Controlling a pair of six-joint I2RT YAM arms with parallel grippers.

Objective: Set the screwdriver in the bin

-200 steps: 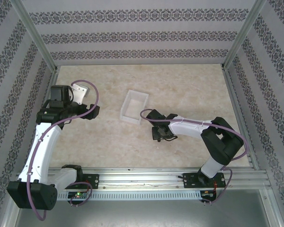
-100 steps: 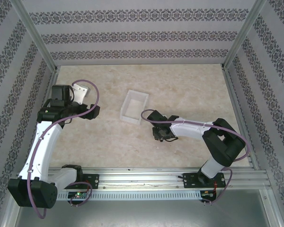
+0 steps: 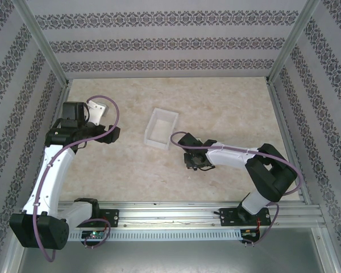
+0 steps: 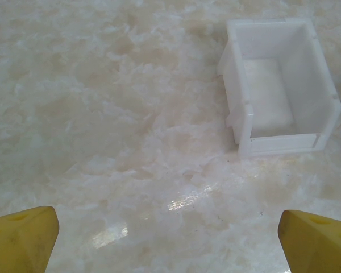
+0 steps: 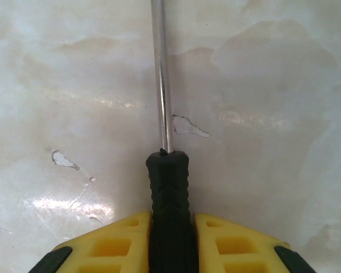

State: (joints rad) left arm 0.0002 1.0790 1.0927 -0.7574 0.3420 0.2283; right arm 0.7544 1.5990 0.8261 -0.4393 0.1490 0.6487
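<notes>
Here our right pincer [image 5: 170,242] is clamped on the black handle of the screwdriver [image 5: 162,85]. Its metal shaft points away from the pincer over the marbled worktop [image 5: 284,85]. The white bin [image 3: 157,142] stands near, farther back and to the left. We see our left pincer [image 4: 170,239] hanging with its fingers spread wide, facing the bin.

The screwdriver [image 5: 168,187] has a matt black handle, rubbery-looking and grooved in chevrons, and a smooth, bright polished metal shaft. The fingers [image 5: 113,247] of the right gripper [image 5: 170,222] are matt yellow plastic with moulded recesses. The bin [image 4: 238,96], at 2 o'clock in the left wrist view, is smooth, faintly translucent white plastic. The table [image 4: 102,114] is glossy, cream and marble-patterned, with glare patches.
</notes>
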